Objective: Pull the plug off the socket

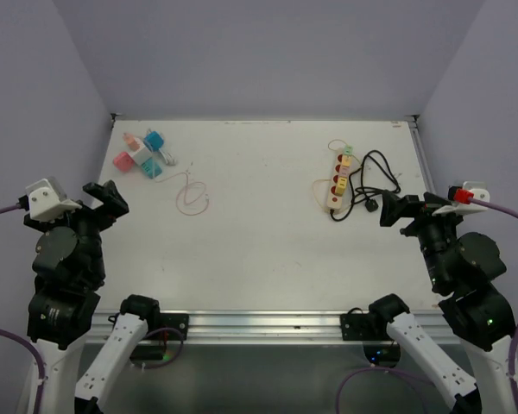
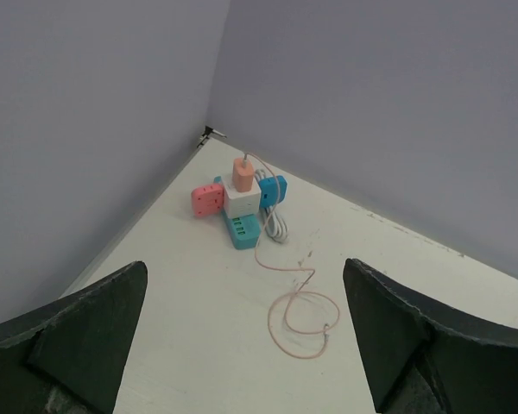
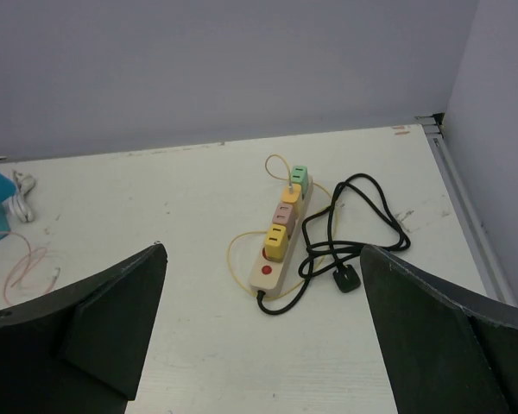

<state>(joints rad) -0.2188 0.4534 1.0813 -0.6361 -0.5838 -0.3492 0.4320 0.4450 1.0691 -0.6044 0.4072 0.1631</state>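
Note:
A cream power strip [image 1: 338, 179] lies at the right middle of the table, with several coloured plugs in a row on it. In the right wrist view the strip [image 3: 273, 263] carries a green plug [image 3: 300, 179], an orange one, a pinkish one and a yellow plug [image 3: 275, 241]. Its black cable [image 3: 363, 216] coils to the right. My right gripper [image 1: 397, 212] is open and empty, to the right of the strip and apart from it; in its own view [image 3: 263, 250] the jaws frame the strip from above. My left gripper [image 1: 108, 200] is open and empty at the left edge.
A white cube socket [image 2: 240, 200] with pink, blue, teal and orange adapters stands at the back left [image 1: 142, 155]. A thin pink cable [image 2: 298, 310] loops from it across the table [image 1: 192, 197]. A thin yellow cable [image 3: 233, 250] curls round the strip. Walls close in on three sides.

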